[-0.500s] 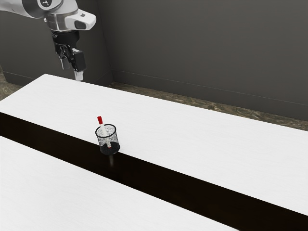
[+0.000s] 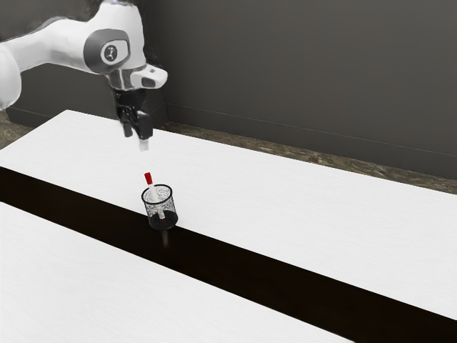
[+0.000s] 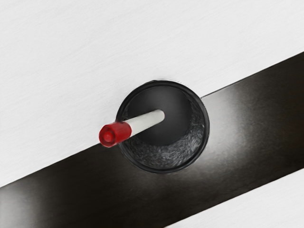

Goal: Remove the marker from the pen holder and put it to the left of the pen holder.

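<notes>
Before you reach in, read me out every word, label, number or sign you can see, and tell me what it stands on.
No readable words or numbers.
Arm: one small pale sign on its round joint cover, too small to read.
Marker: no text visible.
Pen holder: no text visible.

1. The table (image 2: 300, 207) had a white top, faintly streaked
2. A glossy dark band (image 2: 235, 261) ran across it, with white on both sides
3. The black mesh pen holder (image 2: 171, 208) stood upright where the band met the white
</notes>
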